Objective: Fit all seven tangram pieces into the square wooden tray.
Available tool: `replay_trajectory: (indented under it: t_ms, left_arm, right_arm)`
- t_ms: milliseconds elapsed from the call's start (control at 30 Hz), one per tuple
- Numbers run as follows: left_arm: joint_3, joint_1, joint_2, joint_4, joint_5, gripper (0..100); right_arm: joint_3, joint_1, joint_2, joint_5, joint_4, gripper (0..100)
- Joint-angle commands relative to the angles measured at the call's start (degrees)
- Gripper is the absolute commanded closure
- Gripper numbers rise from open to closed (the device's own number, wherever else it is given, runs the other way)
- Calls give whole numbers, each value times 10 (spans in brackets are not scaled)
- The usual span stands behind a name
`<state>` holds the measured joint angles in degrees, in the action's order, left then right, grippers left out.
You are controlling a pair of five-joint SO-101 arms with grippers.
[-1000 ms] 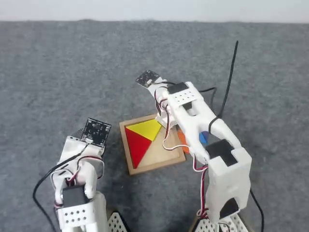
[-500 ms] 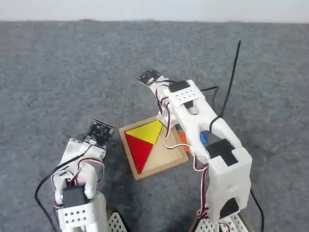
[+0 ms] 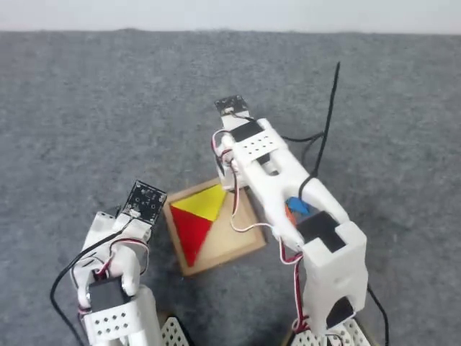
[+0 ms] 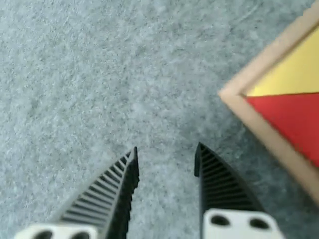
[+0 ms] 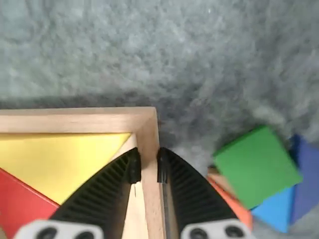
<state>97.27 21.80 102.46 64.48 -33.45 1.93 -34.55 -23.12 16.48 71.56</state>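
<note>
Surface: grey carpet [image 3: 86, 108] under both arms, with a pale wall strip [image 3: 216, 14] at 12 o'clock.
Tray: the wooden tray [image 3: 223, 258] lies askew near the centre. It holds a yellow triangle [image 3: 200, 203] at its 12 o'clock and a red triangle [image 3: 189, 232] at its 8 o'clock.
Loose pieces: a green square [image 5: 256, 164], blue piece [image 5: 279, 211] and orange piece [image 5: 229, 201] are heaped at the tray's 3 o'clock.
Right gripper [image 5: 147, 167]: clenched on the tray's rim near a corner, one finger inside and one outside.
Left gripper [image 4: 164, 164]: released, above carpet near the tray's 9 o'clock corner.
Hidden: the right arm covers the tray's 1 o'clock corner and most of the heap.

A grey carpeted surface [image 3: 86, 108] is spread across the frame; a pale wall strip [image 3: 230, 14] is seen along the top edge.
</note>
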Motion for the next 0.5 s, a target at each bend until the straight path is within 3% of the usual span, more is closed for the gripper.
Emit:
replay_trajectory:
  t_ms: [0, 267, 467]
  left_arm:
    - [-7, 8, 11, -2, -4, 823]
    - [-7, 8, 11, -2, -4, 823]
    - [-7, 8, 11, -2, -4, 823]
  right_arm:
    - [51, -19, 8, 64, 0, 992]
    - [75, -15, -31, 163, -31, 992]
    - [163, -13, -94, 174, 22, 992]
